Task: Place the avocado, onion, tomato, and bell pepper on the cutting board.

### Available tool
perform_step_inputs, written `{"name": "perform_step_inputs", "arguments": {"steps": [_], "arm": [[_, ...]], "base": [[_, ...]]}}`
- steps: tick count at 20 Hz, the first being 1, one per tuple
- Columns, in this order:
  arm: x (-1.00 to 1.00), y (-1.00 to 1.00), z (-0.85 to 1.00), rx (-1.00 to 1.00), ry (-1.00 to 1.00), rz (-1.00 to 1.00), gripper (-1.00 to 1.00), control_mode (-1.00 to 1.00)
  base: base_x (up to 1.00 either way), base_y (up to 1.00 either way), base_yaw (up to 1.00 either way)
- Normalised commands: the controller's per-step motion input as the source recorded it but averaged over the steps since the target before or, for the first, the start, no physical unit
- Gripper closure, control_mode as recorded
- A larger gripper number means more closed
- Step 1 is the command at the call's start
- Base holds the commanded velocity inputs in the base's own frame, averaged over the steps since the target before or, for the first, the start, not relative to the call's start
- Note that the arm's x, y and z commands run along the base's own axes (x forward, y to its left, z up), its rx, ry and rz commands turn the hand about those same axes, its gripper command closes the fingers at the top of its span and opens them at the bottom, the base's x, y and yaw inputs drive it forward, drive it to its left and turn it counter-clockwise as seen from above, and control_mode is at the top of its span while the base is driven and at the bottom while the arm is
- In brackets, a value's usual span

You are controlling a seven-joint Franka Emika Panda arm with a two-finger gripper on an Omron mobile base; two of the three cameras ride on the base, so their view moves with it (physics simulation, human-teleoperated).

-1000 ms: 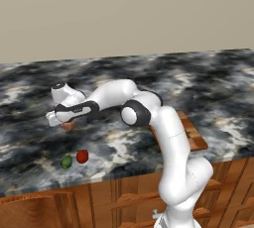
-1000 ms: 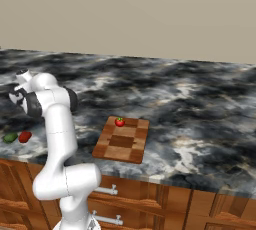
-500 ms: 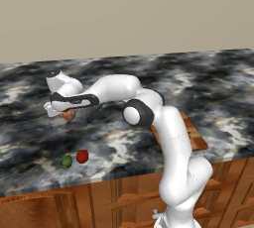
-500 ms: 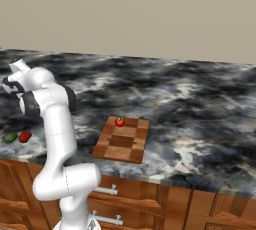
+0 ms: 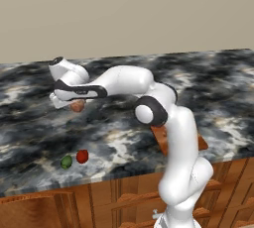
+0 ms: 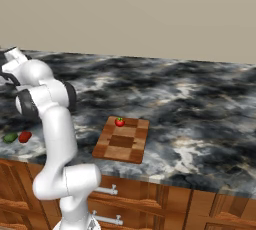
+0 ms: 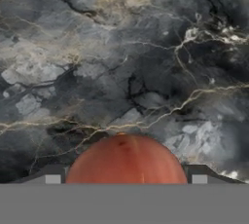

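My gripper (image 5: 75,105) is shut on the onion (image 5: 77,105), a salmon-brown ball held above the marble counter (image 5: 30,123) at its left part. In the hand view the onion (image 7: 126,158) sits between the two fingertips (image 7: 52,177), with dark marble below. The dark green avocado (image 5: 66,161) and the red bell pepper (image 5: 82,156) lie side by side near the counter's front edge, below and toward me from the gripper. The tomato (image 6: 119,121) rests on the far end of the checkered cutting board (image 6: 121,141), well to the right of the gripper.
A beige wall (image 6: 150,14) backs the counter. Wooden drawers with metal handles (image 6: 107,190) run under the counter's front edge. My arm's elbow (image 5: 151,110) hangs over the board's left part in the left base view.
The gripper has risen and drawn slightly right with the onion held in it, lifting the onion off the counter. Avocado, bell pepper, tomato and board have not moved.
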Motion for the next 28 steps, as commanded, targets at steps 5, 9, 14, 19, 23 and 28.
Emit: {"name": "perform_step_inputs", "arguments": {"steps": [5,9,14,19,23,28], "arm": [[-0.46,-0.70,0.34,0.02,0.00,-0.10,1.00,-1.00],[-0.58,-0.74,0.02,0.08,-0.03,-0.12,1.00,-1.00],[-0.72,-0.78,0.00,0.12,-0.10,-0.16,1.00,-1.00],[-0.54,-0.78,0.20,0.07,-0.09,-0.14,1.00,-1.00],[-0.30,-0.80,0.26,0.02,-0.03,-0.10,1.00,-1.00],[-0.25,-0.77,0.15,0.02,-0.01,-0.08,1.00,-1.00]], "base": [[0.00,0.00,0.00],[0.00,0.00,0.00],[0.00,0.00,0.00],[0.00,0.00,0.00],[0.00,0.00,0.00],[0.00,0.00,0.00]]}}
